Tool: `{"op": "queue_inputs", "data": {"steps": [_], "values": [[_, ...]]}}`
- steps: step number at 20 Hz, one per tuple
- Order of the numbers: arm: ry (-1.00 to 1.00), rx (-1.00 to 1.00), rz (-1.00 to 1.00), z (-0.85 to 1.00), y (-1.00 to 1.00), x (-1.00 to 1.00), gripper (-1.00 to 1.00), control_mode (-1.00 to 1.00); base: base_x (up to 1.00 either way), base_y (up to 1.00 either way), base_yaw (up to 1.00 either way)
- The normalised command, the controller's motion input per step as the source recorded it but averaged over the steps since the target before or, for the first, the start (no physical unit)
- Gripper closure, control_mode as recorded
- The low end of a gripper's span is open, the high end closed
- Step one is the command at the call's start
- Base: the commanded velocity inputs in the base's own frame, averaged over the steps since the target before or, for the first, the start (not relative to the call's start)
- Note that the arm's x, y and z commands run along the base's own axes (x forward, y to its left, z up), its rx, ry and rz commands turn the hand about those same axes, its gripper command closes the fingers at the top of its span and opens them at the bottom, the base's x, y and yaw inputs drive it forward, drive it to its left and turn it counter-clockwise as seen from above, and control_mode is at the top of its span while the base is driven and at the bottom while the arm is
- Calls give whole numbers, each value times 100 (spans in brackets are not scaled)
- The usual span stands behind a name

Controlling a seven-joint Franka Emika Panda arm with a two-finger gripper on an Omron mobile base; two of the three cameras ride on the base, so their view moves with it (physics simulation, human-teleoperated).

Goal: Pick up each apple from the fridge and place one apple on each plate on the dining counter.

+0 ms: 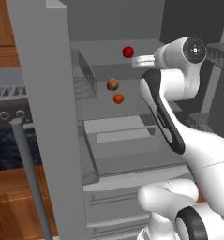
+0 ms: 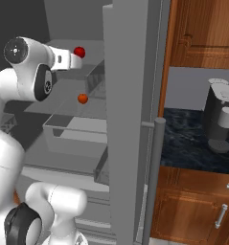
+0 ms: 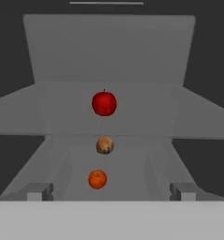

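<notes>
The fridge (image 1: 43, 93) stands open with my arm reaching inside. A deep red apple (image 1: 128, 51) (image 2: 79, 51) (image 3: 104, 103) sits on an upper shelf, just ahead of my hand. An orange-red apple (image 1: 118, 98) (image 2: 83, 98) (image 3: 97, 179) lies on a lower shelf, nearer the front. My gripper (image 3: 111, 192) is open, its fingertips (image 3: 38, 191) spread wide with nothing between them, and it is pointed at the red apple from short of it. The plates and the dining counter are out of view.
A brownish round item (image 1: 112, 84) (image 3: 104, 145) rests between the two apples. The open grey door (image 2: 130, 119) with its bar handle (image 2: 154, 182) stands to my right. A dark coffee machine (image 2: 221, 115) sits on a black marbled top (image 2: 188, 143) beside wooden cabinets.
</notes>
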Motion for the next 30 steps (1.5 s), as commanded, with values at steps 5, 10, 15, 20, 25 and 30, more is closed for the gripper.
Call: {"op": "queue_inputs", "data": {"steps": [5,10,15,20,25,30], "values": [[2,0,-5,15,0,42,-100,-100,0,0,0],[7,0,0,8,0,40,-100,-100,0,0,0],[15,0,0,0,0,35,-100,-100,0,0,0],[3,0,0,0,9,28,-100,-100,0,0,0],[1,0,0,0,6,39,-100,-100,0,0,0],[3,0,0,0,0,56,-100,-100,0,0,0]]}}
